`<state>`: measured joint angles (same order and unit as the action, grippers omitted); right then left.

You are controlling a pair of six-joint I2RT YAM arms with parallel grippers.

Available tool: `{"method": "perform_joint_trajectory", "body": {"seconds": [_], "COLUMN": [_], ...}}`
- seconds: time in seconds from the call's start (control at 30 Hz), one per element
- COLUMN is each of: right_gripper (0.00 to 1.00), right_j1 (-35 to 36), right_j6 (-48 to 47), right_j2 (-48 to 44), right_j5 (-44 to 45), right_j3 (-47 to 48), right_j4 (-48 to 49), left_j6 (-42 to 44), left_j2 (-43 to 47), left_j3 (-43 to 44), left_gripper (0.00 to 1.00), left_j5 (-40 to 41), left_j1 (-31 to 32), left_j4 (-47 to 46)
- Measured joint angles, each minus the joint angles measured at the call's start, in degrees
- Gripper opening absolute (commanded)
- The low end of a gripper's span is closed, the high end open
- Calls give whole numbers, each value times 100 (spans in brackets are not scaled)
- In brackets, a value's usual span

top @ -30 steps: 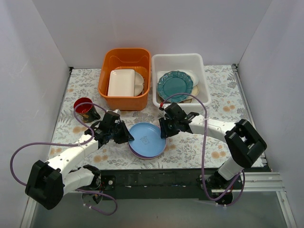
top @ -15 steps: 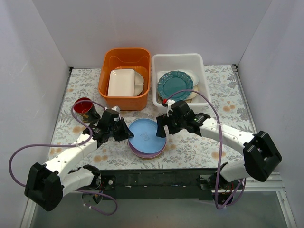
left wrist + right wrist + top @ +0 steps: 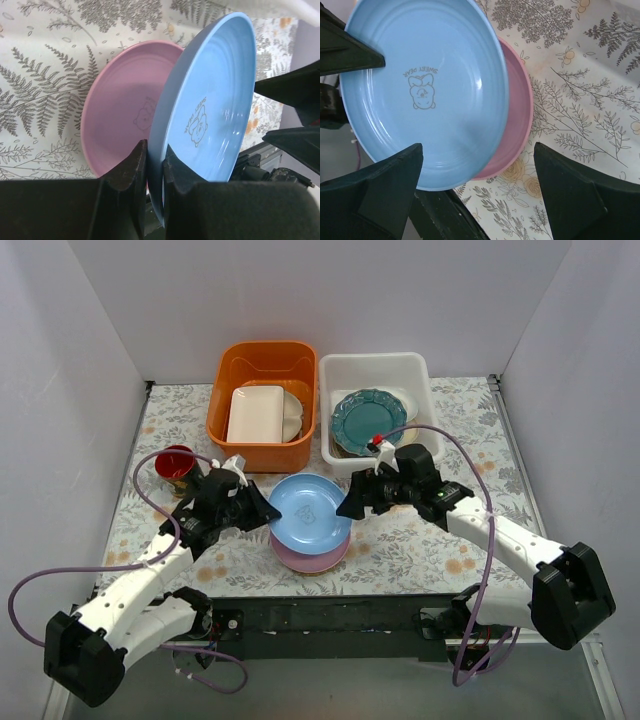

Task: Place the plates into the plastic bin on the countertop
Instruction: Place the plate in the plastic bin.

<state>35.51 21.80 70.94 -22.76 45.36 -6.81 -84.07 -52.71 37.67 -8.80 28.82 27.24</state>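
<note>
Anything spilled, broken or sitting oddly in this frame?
Nothing spilled or broken. The only thing askew is the light blue plate, pinched at its rim by the left gripper and tilted above the pink plate; the right gripper stands open at its opposite edge.

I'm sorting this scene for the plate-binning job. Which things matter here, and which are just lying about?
For the job: blue plate, pinched by the left hand; pink plate; teal plate; white bin.
Lying about: orange tub; cream dish; red cup.

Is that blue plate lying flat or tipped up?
Tipped up: the left gripper pinches the blue plate by its rim, angled above the pink plate.
</note>
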Motion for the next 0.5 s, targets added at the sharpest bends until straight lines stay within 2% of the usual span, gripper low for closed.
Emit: {"method": "perform_joint_trajectory", "body": {"seconds": [0.17, 0.33, 0.43, 0.5], "right_gripper": [98, 97, 90, 76], "right_j1": [-358, -400, -402, -407], "right_j6": [308, 516, 592, 662], "right_j2": [-83, -83, -83, -83], "right_j5": [-651, -1067, -1217, -1327], "right_j3": [-339, -428, -435, -446], "right_j4": [450, 774, 933, 1054], "left_j6": [-22, -87, -107, -116], "left_j2": [216, 256, 223, 184], "left_j3": [-2, -48, -57, -57], "left_gripper": [0, 0, 0, 0], "left_j5": [-188, -509, -667, -745], "left_j1": [0, 0, 0, 0], "left_j4": [-297, -713, -852, -938]}}
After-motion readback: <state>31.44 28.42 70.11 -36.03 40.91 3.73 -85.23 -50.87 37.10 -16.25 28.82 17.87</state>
